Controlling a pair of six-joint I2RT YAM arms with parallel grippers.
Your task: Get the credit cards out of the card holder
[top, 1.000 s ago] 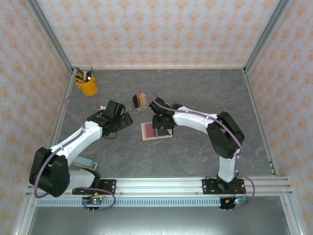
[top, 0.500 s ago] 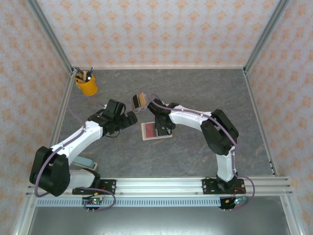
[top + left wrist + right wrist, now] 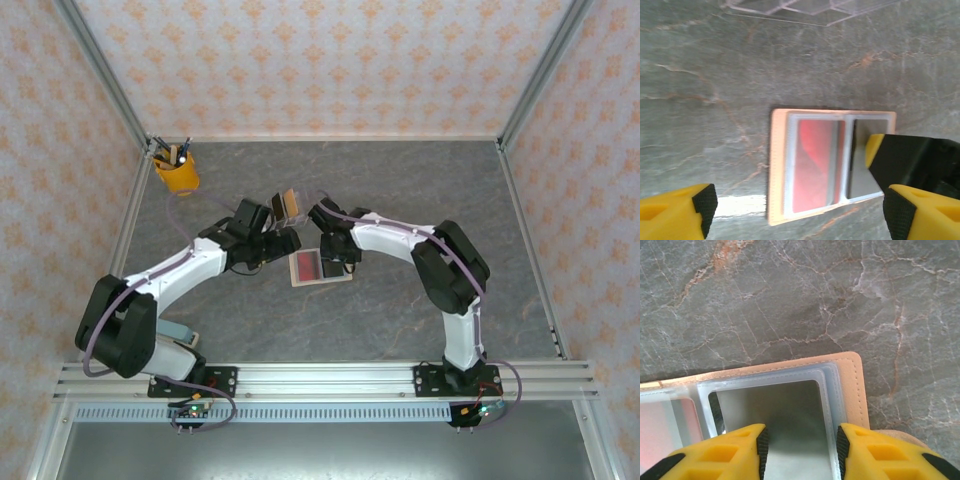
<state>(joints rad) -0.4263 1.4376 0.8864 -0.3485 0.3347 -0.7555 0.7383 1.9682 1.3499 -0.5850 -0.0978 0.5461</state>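
The card holder (image 3: 322,281) lies open and flat on the grey table, tan rim (image 3: 777,170) around clear sleeves. A red credit card (image 3: 815,165) sits inside its left sleeve (image 3: 306,266). The right sleeve (image 3: 785,415) looks grey, and I cannot tell whether a card is in it. My right gripper (image 3: 800,450) stands over that right sleeve, jaws apart with the sleeve between the pads and nothing gripped. My left gripper (image 3: 795,215) is wide open just beside the holder's left edge (image 3: 283,240). One right finger (image 3: 910,160) covers part of the holder's right edge.
A clear acrylic stand (image 3: 290,205) with a dark and a tan card stands just behind the holder, its base (image 3: 805,10) close to my left gripper. A yellow pen cup (image 3: 177,175) is at the back left. A pale green object (image 3: 175,330) lies by the left arm's base.
My left arm has swung right, bringing its gripper up to the holder's left edge. The right gripper has stayed over the holder and its jaws have narrowed a little.
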